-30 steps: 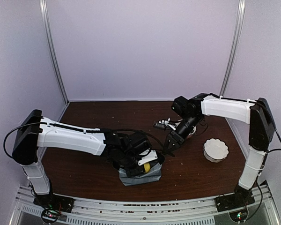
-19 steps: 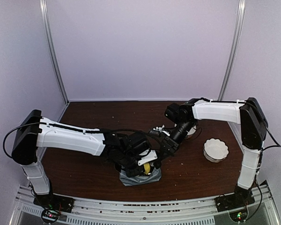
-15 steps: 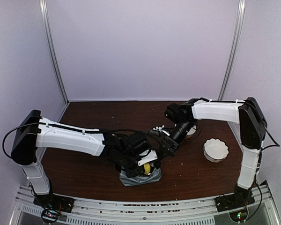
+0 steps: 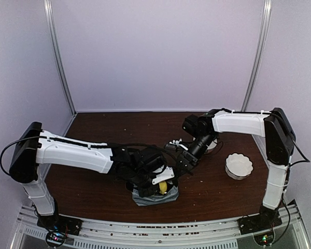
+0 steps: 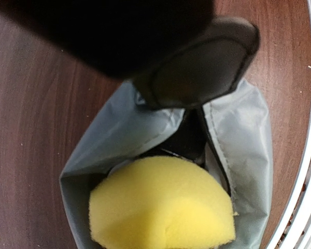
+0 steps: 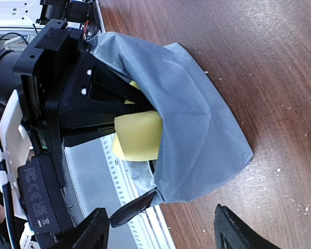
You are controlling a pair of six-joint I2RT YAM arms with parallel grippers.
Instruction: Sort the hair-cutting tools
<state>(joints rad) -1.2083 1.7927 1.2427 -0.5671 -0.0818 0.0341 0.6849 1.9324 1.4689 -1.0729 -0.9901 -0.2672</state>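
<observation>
The right gripper hung open beside the pouch. The left gripper sat in its mouth by a sponge, its grip unclear. A dark tool, perhaps the clipper, lay inside.

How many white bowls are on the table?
1 for sure: the white bowl sits on the right side of the table, beside the right arm. Another could be hidden behind that arm's wrist; I cannot tell.

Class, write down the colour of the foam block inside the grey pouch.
Yellow. The foam block shows best in the left wrist view, inside the pouch.
</observation>
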